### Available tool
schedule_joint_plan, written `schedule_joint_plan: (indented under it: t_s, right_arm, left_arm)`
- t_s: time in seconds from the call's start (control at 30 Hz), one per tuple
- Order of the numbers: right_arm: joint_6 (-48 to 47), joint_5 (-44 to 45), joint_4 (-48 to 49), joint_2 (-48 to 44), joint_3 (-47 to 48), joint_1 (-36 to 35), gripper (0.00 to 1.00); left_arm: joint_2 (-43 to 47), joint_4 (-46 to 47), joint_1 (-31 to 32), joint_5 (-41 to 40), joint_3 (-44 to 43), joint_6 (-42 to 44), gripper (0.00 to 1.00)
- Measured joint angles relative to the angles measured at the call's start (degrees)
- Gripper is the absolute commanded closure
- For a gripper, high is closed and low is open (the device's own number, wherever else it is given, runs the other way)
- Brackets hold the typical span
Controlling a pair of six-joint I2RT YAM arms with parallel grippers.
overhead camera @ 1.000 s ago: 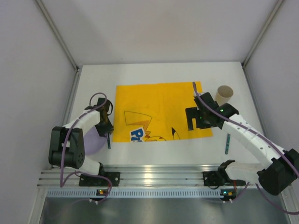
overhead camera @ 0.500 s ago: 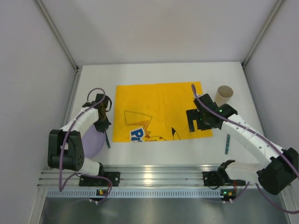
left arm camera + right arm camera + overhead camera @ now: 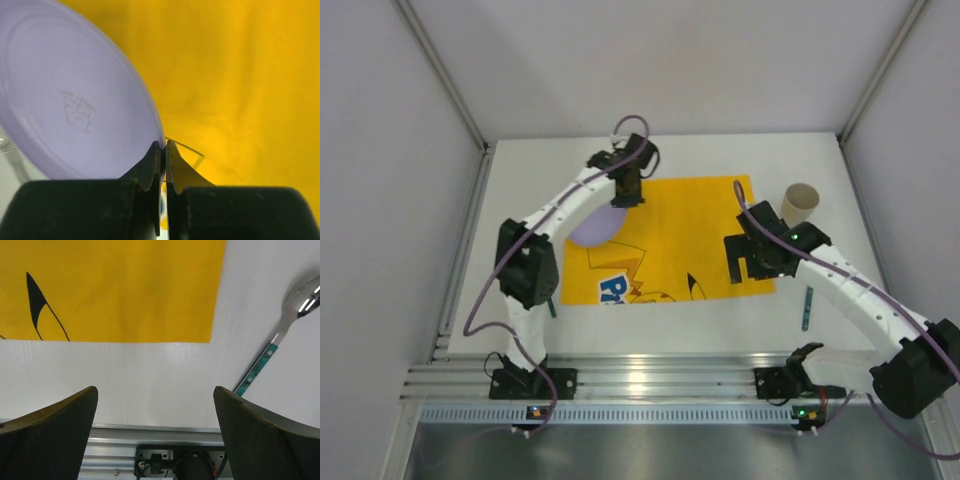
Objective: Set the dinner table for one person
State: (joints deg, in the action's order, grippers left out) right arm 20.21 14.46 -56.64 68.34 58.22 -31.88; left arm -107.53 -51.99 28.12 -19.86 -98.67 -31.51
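Above the far left part of the yellow cloth (image 3: pixel 670 220), the left claw (image 3: pixel 161 149) is pinching the rim of a lilac plate (image 3: pixel 75 100), fingers (image 3: pixel 149 167) pressed together on the thin edge so the plate is hanging tilted, underside facing the wrist camera. Gripping it edge-on is probably letting the arm lower it flat onto the cloth, which is lying on the white table (image 3: pixel 650 320). The right claw (image 3: pixel 155 390) is hovering spread wide, holding nothing, over the cloth's near right corner, likely standing ready for the spoon (image 3: pixel 280 330) or the paper cup (image 3: pixel 801 203). Only the left wrist view is showing the stamped mark under the plate and how narrow the grip is; only the overhead view is showing the cup and the teal handle of a utensil (image 3: pixel 553 305) beside the left arm's base.
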Motion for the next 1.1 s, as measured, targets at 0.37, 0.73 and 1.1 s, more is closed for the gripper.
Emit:
schedule_joint_plan:
  t_s: [0.37,0.73,1.1]
  right_arm:
    - [6.0,1.9,-5.7,-13.3,0.0,2.8,0.00]
    - [7.6,9.0,-10.4,-9.9,17.0,8.8,0.00]
    - [7.8,10.8,-9.0,7.6,28.8,24.5,0.00]
  left_arm:
    - [-31.6,-2.4,25.7,1.9,-34.8,1.0,1.00]
    - [-28.6,-2.4,24.5,-1.3,-23.6,1.3,0.93]
    - [-26.5,-2.4,24.8,2.4,-21.4,0.1,0.02]
